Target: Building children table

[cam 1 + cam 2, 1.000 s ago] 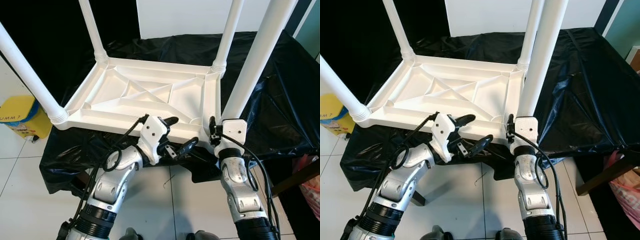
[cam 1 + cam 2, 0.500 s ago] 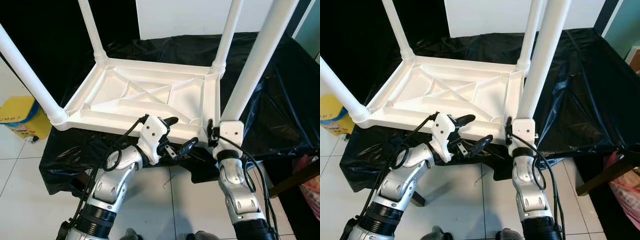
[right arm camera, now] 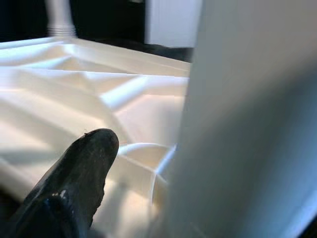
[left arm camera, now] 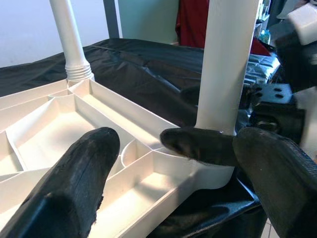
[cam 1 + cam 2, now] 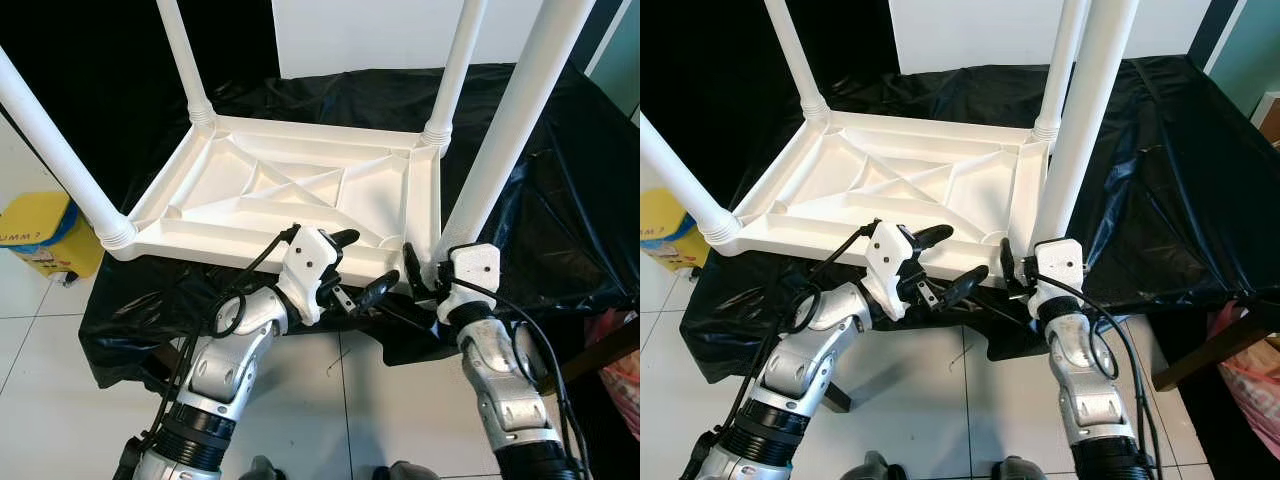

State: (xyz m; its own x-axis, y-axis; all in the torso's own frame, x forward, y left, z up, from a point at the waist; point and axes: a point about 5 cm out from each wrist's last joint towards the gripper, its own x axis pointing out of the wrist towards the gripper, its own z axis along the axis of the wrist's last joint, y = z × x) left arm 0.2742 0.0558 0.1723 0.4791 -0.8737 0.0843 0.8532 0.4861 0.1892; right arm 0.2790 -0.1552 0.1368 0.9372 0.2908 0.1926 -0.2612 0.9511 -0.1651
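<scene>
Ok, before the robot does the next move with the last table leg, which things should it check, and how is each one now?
1. Three legs stand in their corner sockets of the upturned table top: ok.
2. Near-right leg base at its corner: ok; fully seated: cannot tell.
3. Right gripper at that leg's base: ok.
4. Left gripper open over the near rim: ok.
5. Table top rests on the black sheet: ok.

four upright legs [image 5: 500,150] ring upturned tabletop [image 5: 290,190]; ribbed middle open from above.

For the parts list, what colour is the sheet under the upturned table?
Black, glossy sheet; clearest in the left eye view.
</scene>
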